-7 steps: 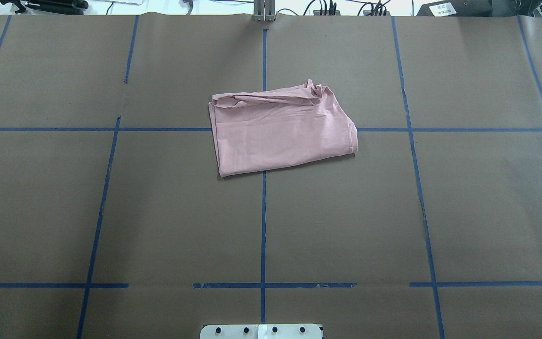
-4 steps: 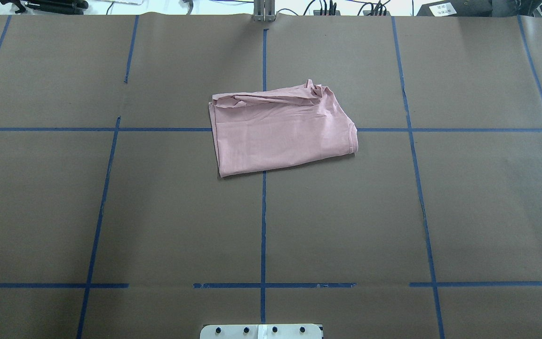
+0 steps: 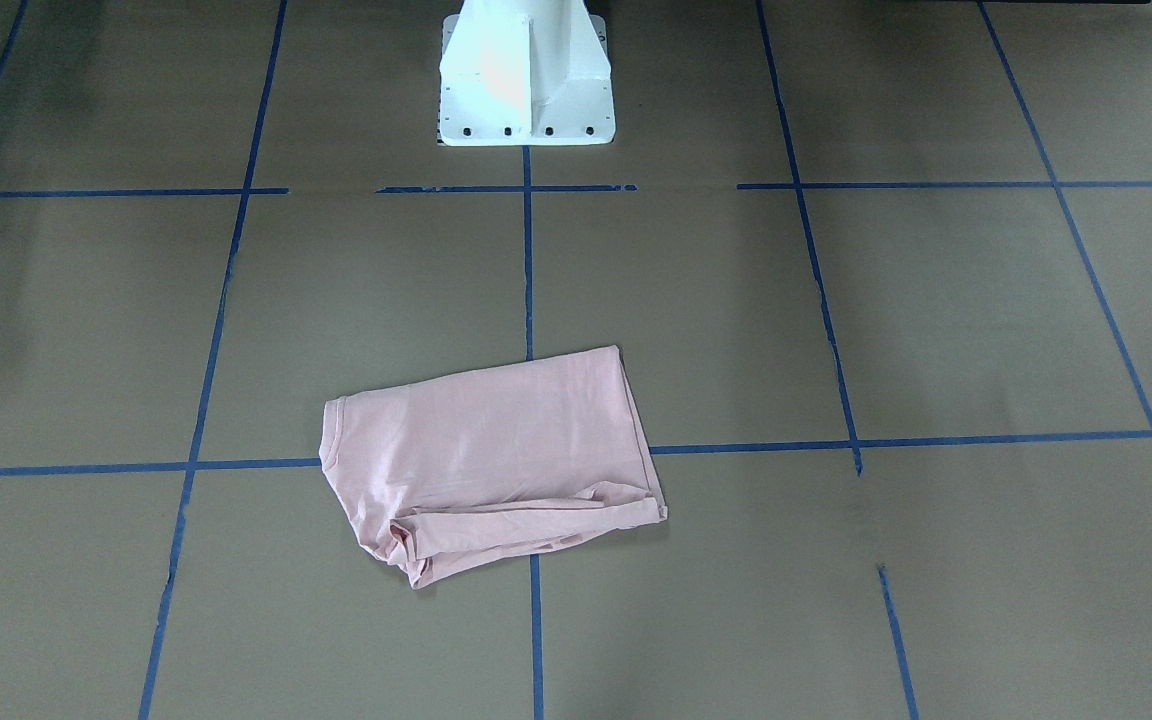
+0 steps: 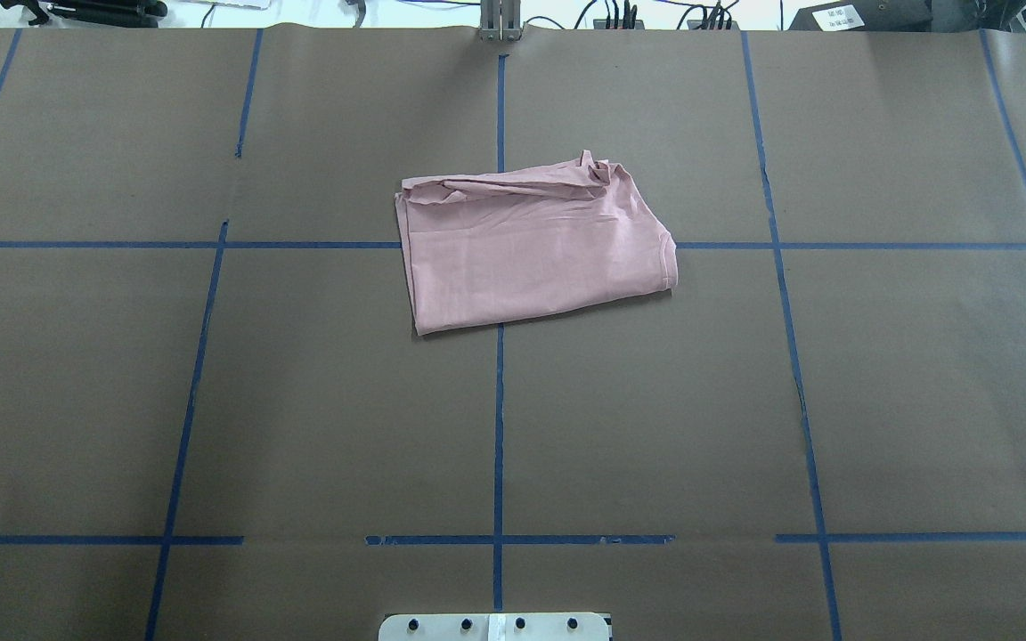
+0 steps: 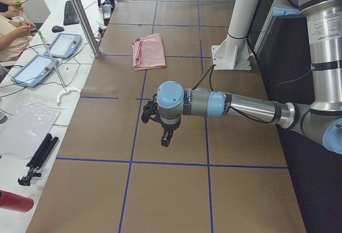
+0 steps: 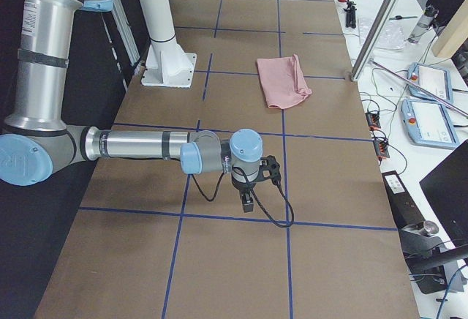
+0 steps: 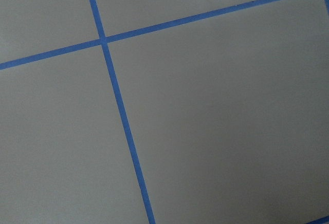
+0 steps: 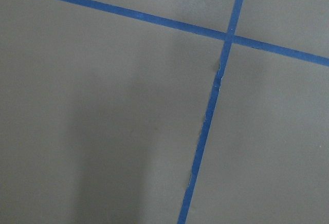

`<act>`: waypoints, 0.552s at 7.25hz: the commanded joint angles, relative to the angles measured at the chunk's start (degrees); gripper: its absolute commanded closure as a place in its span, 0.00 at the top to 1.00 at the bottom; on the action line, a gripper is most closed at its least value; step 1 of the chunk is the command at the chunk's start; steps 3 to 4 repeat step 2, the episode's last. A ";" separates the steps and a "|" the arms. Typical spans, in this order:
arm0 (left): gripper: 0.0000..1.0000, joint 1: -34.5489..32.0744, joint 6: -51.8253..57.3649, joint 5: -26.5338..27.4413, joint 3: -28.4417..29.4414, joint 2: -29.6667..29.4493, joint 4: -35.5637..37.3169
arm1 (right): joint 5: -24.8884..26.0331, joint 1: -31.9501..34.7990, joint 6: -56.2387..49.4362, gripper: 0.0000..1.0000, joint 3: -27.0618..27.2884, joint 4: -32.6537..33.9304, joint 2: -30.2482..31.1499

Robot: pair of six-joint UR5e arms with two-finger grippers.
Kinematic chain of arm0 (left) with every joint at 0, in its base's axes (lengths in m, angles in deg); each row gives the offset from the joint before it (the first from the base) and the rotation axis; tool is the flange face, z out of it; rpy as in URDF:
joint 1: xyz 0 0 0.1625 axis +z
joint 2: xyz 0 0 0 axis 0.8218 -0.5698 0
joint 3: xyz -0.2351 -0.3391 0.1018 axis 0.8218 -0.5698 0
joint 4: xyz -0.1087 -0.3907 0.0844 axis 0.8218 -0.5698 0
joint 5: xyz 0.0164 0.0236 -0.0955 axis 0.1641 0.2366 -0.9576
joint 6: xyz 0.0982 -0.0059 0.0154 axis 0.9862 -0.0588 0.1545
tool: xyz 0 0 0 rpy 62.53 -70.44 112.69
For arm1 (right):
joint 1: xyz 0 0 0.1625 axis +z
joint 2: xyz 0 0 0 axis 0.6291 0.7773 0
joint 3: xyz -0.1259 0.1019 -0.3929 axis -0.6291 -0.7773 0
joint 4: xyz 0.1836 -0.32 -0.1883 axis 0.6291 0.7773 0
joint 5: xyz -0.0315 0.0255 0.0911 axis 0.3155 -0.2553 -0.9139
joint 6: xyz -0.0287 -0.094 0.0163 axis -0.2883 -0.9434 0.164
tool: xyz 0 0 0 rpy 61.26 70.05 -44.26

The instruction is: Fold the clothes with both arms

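Observation:
The pale pink T-shirt (image 4: 535, 245) lies folded in a rough rectangle near the table's middle, plain side up, with a bunched edge on its far side. Its print, lettering and tag are hidden. It also shows in the front view (image 3: 491, 460) and both side views (image 5: 149, 51) (image 6: 284, 79). The left gripper (image 5: 165, 139) hangs over bare table far from the shirt, at the table's left end. The right gripper (image 6: 247, 203) hangs likewise at the right end. I cannot tell whether either is open or shut. Both wrist views show only brown paper and blue tape.
The white pedestal base (image 3: 526, 90) stands at the robot's side of the table. Blue tape lines (image 4: 499, 427) grid the brown paper. Teach pendants (image 5: 64, 45) (image 6: 431, 81), a metal post (image 5: 80, 14) and an operator's hands (image 5: 10, 24) are at the far edge.

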 commanded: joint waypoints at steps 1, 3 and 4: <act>1.00 0.08 0.02 -0.17 0.59 -0.64 0.00 | 0.76 -1.39 0.71 1.00 0.53 -0.04 -0.19; 1.00 0.08 -0.07 -0.17 0.59 -0.81 0.00 | 1.46 -1.39 0.80 1.00 0.88 -0.04 -0.28; 1.00 0.08 -0.07 -0.17 0.59 -0.81 0.00 | 1.46 -1.39 0.80 1.00 0.88 -0.04 -0.28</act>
